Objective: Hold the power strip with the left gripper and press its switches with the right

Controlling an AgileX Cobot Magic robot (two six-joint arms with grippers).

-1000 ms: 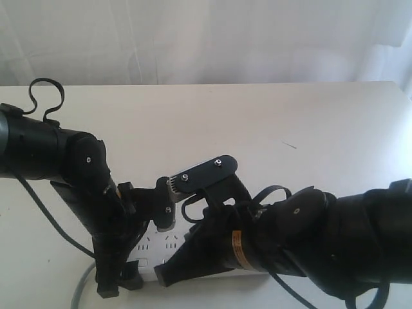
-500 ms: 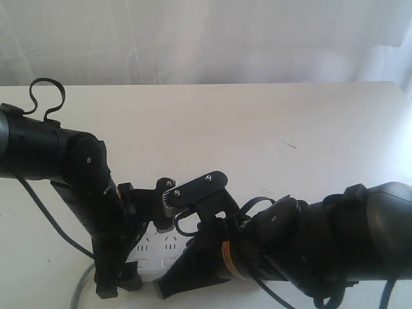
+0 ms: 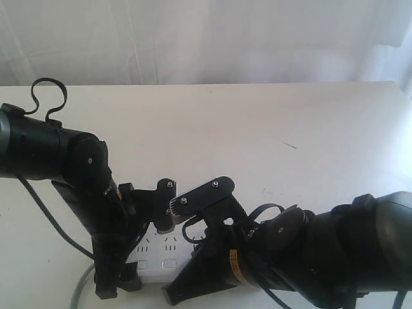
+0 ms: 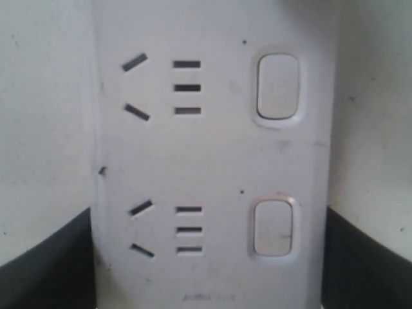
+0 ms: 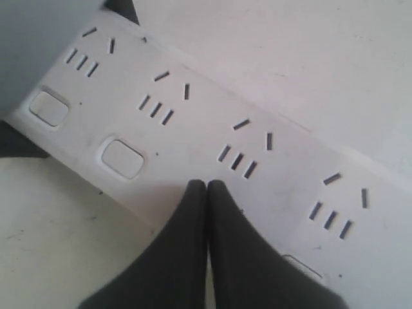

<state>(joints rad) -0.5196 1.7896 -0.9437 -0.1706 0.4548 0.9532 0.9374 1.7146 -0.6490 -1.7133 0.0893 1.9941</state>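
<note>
The white power strip (image 4: 212,154) lies flat, with my left gripper (image 4: 209,264) shut across its width, one black finger on each long side. Two of its switches (image 4: 277,85) show in the left wrist view. In the exterior view only a short stretch of the strip (image 3: 158,252) shows between the two arms. My right gripper (image 5: 206,187) is shut, its fingertips together on the strip's switch row, between one visible switch (image 5: 121,157) and another half-hidden switch (image 5: 302,265). Whatever lies under the tips is hidden.
The strip's grey cord (image 3: 80,286) runs off at the lower left. The white table (image 3: 257,129) stretches back to a pale curtain. The bulky right arm (image 3: 309,254) covers the strip's right part; the left arm's looping cable (image 3: 45,96) rises at the far left.
The right arm has sunk lower and shifted a little right over the strip. The left arm and the strip have stayed put.
</note>
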